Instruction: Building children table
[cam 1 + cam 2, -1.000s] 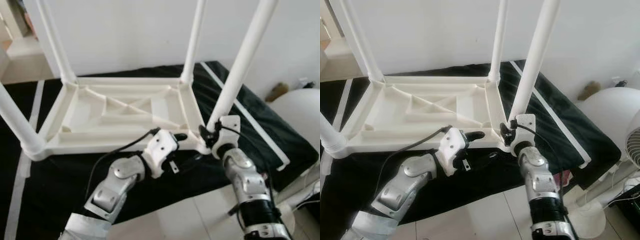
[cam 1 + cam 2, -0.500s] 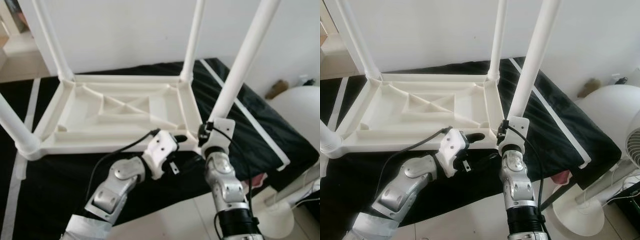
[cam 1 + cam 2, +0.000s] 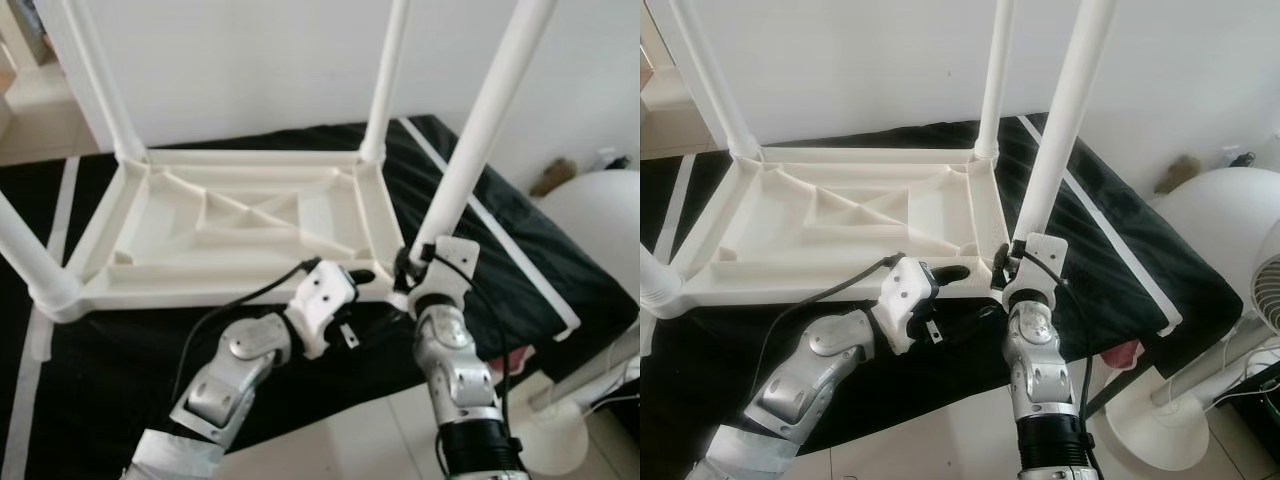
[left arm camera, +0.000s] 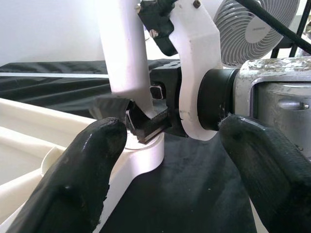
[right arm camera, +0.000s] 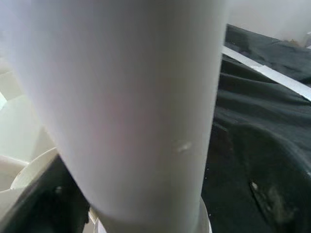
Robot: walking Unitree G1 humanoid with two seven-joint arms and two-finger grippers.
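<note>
Right end effector (image 3: 408,272) is open around the near table leg (image 3: 470,150) at its socket; seat it firmly next, left end effector (image 3: 352,275) open

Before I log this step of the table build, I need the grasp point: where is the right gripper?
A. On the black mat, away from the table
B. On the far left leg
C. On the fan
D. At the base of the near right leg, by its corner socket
D: the right gripper sits at the foot of the near right leg, fingers around it just above the tabletop corner socket.
</note>
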